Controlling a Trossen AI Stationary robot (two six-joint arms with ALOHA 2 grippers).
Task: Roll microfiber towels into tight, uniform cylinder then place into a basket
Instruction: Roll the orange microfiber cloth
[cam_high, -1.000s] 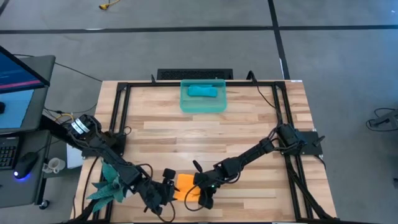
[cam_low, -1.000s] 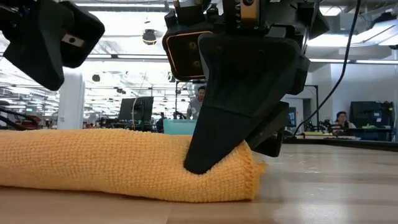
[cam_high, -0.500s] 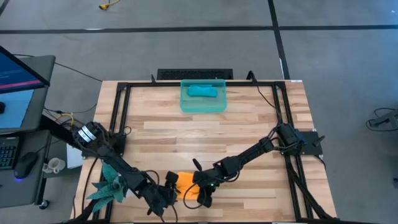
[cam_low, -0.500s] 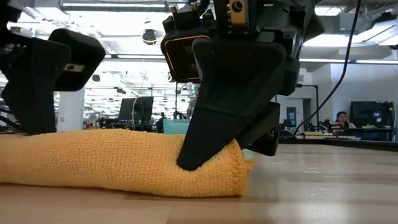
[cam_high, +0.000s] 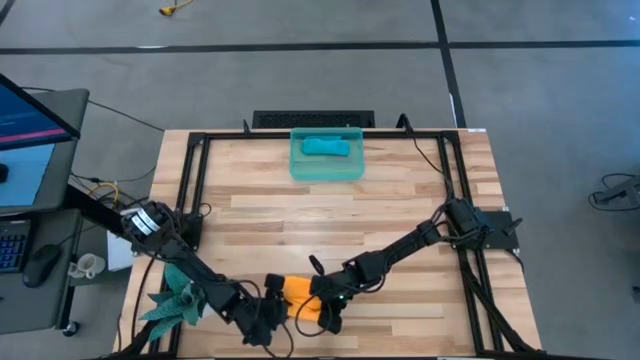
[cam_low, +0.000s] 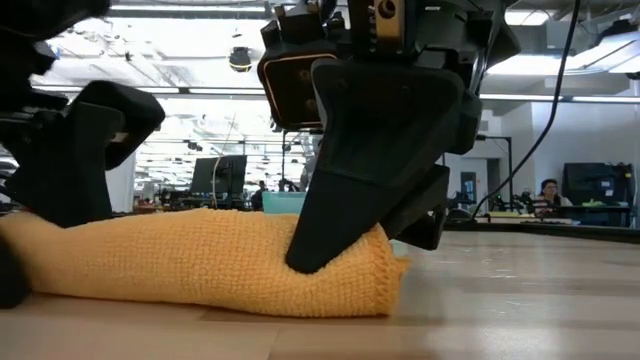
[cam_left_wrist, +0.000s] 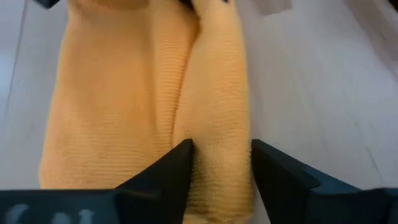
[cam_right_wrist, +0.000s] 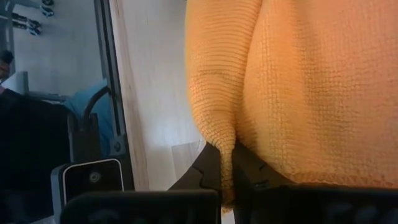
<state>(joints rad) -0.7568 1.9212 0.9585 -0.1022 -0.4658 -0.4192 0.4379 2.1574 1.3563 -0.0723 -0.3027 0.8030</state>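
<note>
the right tool (cam_right_wrist: 225, 171) is clenched on a fold of the orange towel (cam_low: 220, 262). the left tool (cam_left_wrist: 221, 163) straddles the roll's other end, fingers spread, its grasp hard to make out. both arms hide most of the towel from above.

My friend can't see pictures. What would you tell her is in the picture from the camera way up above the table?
Two dark robot arms meet over an orange towel at the near edge of a wooden table, the left gripper at one end and the right gripper pinching the other. A teal basket holding a rolled blue towel sits at the far edge.
</note>
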